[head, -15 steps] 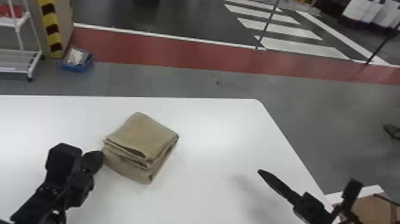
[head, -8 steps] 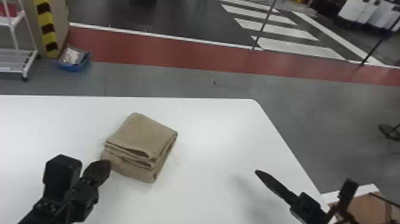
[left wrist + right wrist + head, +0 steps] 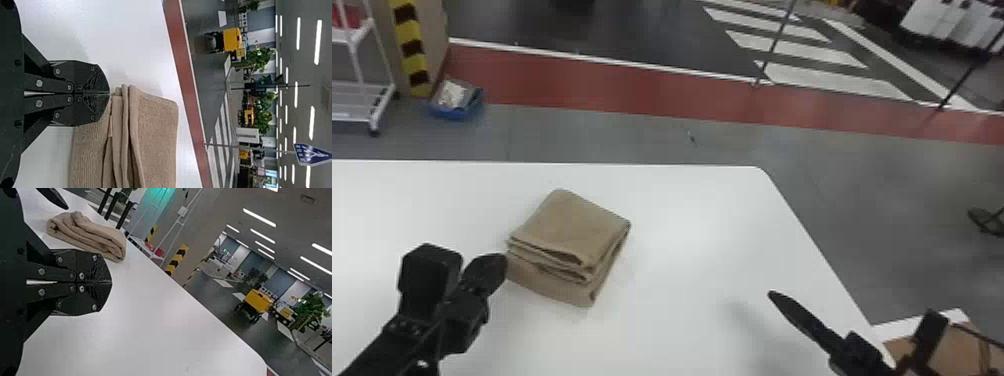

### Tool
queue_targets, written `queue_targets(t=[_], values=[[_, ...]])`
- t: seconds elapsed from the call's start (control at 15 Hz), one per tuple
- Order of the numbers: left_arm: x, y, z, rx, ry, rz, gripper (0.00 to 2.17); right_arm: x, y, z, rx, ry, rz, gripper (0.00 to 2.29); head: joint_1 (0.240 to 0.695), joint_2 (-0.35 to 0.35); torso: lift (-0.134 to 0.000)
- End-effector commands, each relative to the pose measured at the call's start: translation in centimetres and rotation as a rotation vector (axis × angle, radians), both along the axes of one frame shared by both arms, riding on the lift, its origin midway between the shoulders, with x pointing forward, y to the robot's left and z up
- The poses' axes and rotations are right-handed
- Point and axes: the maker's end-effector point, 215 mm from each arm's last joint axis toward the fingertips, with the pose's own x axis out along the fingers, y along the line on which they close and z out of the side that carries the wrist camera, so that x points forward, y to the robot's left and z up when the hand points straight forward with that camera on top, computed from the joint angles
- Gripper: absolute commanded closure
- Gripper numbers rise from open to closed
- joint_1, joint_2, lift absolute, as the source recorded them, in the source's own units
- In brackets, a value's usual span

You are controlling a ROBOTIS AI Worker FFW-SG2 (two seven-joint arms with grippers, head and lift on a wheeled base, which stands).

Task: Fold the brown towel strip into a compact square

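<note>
Straight over to the brown towel strip (image 3: 572, 230), folded into a thick, roughly square stack and lying on the white table (image 3: 692, 225), towards the left, set at a slant with one corner pointing to the far edge. Plenty of layers to see on the near left side, bunched a little loosely, with the bottom fold poking out past the top ones. Right up at the stack's left corner now, with the left gripper (image 3: 500, 262), fingers pressed together, tips at the edge of the folds; touching or only just beside, cannot tell. Same picture from the left wrist view, with the left gripper (image 3: 109, 94) closed up flat, tips pointing at the stacked edges. Across to the right gripper (image 3: 773, 296), well apart from the towel, over the near right part of the table, and pressed together too, plain to see in the right wrist view. Past the table's near right edge, on to a brown cardboard box (image 3: 959, 350). Then out to the far left, to a white wheeled rack (image 3: 352, 112), a yellow-and-black striped post (image 3: 412, 47) and a blue bin (image 3: 452, 114) on the floor, just beside a red floor band (image 3: 612, 90)
</note>
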Motion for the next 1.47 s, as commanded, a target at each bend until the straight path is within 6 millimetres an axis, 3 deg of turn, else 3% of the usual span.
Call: queue_targets(t=[0.0,0.27,0.73,1.0,1.4], values=[[1.1,0.3,-1.1,0.015,0.008,0.007,2.06,-0.5,0.0,0.0,0.001,0.005,-0.002,2.02,0.695,-0.35,-0.124],[1.5,0.2,-1.4,0.013,0.008,0.004,2.06,-0.7,0.5,0.3,0.008,0.007,0.009,2.02,0.695,-0.35,-0.124],[-1.1,-2.5,-1.3,-0.024,0.025,-0.056,2.06,0.1,-0.4,0.9,0.003,-0.006,-0.004,2.02,0.695,-0.35,-0.124],[-1.3,-3.6,-0.7,-0.046,0.026,-0.07,2.06,-0.1,-0.9,0.9,0.01,-0.009,-0.017,2.02,0.695,-0.35,-0.124],[-4.6,-6.1,-1.1,-0.085,0.058,-0.119,2.06,0.6,-1.0,1.3,0.014,-0.021,-0.018,2.02,0.695,-0.35,-0.124]])
